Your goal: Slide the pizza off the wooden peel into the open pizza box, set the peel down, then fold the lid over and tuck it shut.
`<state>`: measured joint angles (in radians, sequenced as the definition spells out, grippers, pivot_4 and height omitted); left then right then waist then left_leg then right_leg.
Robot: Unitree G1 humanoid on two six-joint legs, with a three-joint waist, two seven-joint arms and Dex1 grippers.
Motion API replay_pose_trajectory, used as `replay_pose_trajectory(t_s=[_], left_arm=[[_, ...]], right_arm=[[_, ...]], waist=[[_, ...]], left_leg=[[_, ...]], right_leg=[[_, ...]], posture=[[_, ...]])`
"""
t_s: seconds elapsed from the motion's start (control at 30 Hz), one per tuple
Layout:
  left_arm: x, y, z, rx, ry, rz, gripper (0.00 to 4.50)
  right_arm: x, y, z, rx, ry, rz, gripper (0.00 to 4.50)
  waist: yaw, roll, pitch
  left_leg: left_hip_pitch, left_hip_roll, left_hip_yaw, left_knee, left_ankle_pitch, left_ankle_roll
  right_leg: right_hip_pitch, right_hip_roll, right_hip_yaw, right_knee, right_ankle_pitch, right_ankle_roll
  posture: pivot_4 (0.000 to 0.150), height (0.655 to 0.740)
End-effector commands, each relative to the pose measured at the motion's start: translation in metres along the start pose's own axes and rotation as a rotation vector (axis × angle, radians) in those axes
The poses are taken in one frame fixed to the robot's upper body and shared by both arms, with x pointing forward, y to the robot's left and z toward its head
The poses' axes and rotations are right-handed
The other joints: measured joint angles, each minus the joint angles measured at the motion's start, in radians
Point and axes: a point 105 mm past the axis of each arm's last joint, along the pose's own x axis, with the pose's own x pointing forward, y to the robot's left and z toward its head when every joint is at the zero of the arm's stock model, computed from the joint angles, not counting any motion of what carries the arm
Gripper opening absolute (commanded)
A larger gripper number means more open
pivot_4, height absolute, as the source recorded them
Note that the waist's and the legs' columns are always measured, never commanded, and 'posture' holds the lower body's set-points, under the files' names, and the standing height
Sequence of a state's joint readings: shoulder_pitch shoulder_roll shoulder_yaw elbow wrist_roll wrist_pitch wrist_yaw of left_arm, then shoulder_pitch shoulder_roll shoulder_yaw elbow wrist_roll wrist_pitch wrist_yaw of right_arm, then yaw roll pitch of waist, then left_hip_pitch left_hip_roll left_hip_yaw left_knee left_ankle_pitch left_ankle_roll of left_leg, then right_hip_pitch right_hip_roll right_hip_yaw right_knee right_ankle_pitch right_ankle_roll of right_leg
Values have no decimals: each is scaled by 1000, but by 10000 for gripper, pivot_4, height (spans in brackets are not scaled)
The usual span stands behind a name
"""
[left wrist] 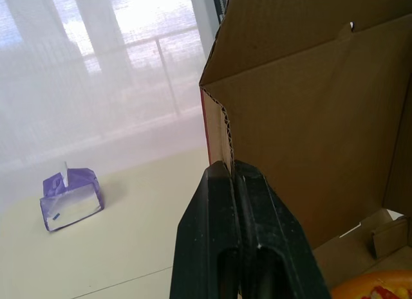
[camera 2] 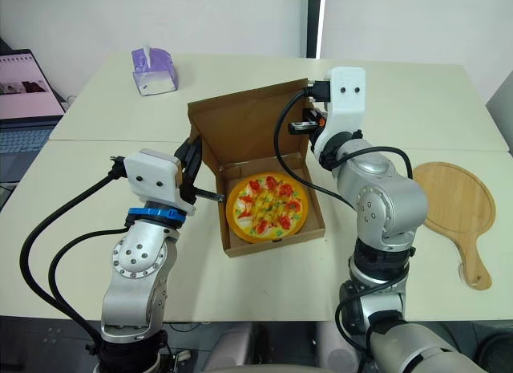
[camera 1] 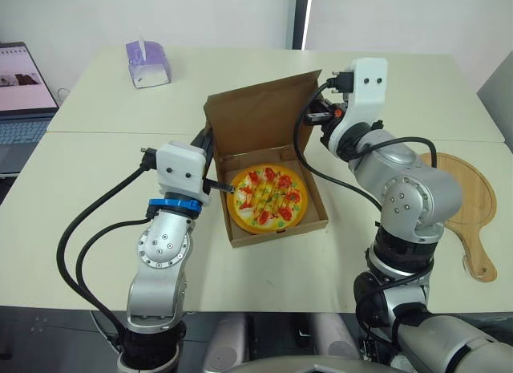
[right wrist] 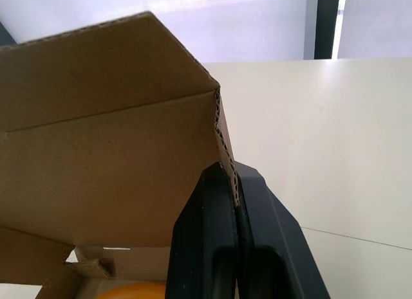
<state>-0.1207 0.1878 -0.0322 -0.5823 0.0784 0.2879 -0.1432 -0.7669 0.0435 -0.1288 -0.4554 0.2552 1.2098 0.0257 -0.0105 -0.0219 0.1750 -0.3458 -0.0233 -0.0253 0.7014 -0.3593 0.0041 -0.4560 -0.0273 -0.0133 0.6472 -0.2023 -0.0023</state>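
Observation:
The pizza [camera 1: 268, 198] lies in the brown cardboard box [camera 1: 276, 229] at the table's middle. The box lid [camera 1: 260, 112] stands upright behind it. My left gripper [left wrist: 232, 169] is shut on the lid's left edge, well above the hinge. My right gripper [right wrist: 232, 172] is shut on the lid's right edge [camera 1: 313, 108]. The wooden peel [camera 1: 469, 200] lies bare on the table at the right, beyond my right arm.
A purple tissue box [camera 1: 147, 63] stands at the back left of the table. A laptop [camera 1: 22, 96] sits open at the far left. A seam between table halves runs across behind the pizza box.

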Motion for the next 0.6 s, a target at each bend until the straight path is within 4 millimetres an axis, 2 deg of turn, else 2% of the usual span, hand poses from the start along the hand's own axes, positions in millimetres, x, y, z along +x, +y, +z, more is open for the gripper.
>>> replay_pose_trajectory(t_s=[0.03,0.27,0.43,0.6], left_arm=[[-1,-5,11,-5,-51,-18,132],[-2,-3,9,-1,-46,-15,132],[-2,-4,9,-2,-45,-19,132],[-3,-4,8,-1,-42,-24,132]], right_arm=[[-9,25,17,-20,-67,91,0],[-23,27,5,-15,-23,98,0],[-25,27,5,-14,-16,99,0],[-28,28,-4,-11,7,103,0]], waist=[[0,0,0],[2,0,0],[2,0,0],[2,0,0]], left_leg=[[0,0,0,0,0,0],[0,0,0,0,0,0],[0,0,-1,0,0,0],[0,0,-1,0,0,0]], right_leg=[[0,0,0,0,0,0],[0,0,0,-1,0,0],[0,0,0,0,0,0],[0,0,0,0,0,0]], posture=[[1500,7400],[1500,7400],[1500,7400],[1500,7400]])
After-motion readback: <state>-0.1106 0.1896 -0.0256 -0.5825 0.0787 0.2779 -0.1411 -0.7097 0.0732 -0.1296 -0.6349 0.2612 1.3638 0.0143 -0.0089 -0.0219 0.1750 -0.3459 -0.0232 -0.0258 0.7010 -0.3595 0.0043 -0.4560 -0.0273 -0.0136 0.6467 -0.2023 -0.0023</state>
